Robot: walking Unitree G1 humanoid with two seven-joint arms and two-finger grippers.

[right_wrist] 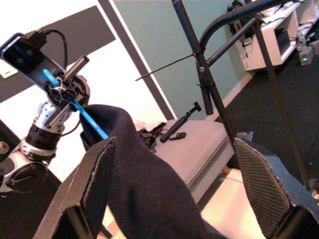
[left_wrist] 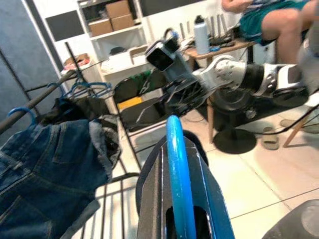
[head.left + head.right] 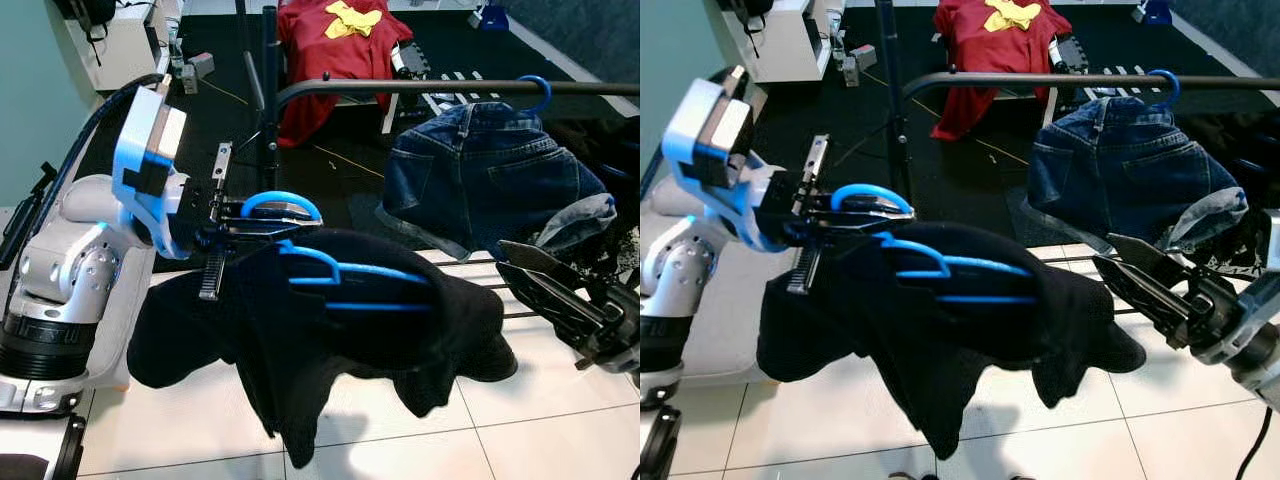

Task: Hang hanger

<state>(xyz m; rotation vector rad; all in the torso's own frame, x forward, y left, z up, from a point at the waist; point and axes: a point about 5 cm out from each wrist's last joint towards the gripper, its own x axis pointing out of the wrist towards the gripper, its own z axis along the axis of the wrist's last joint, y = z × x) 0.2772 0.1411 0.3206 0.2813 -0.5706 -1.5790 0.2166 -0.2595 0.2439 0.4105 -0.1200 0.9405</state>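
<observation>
A blue hanger (image 3: 345,285) carries a black garment (image 3: 330,350) that sags below it. My left gripper (image 3: 285,220) is shut on the hanger's hook (image 2: 177,189), holding it below and to the left of the dark clothes rail (image 3: 450,88). My right gripper (image 3: 1105,252) stands open at the garment's right edge; in the right wrist view, black cloth (image 1: 149,194) lies between its wide-spread fingers (image 1: 94,189). Denim shorts (image 3: 490,170) hang on another blue hanger (image 3: 538,92) on the rail.
The rail's upright post (image 3: 268,90) stands just behind my left gripper. A red shirt (image 3: 335,50) is draped over a chair further back. A person (image 2: 269,20) sits beside a small table. More clothes hang on the rail's right end (image 2: 79,104).
</observation>
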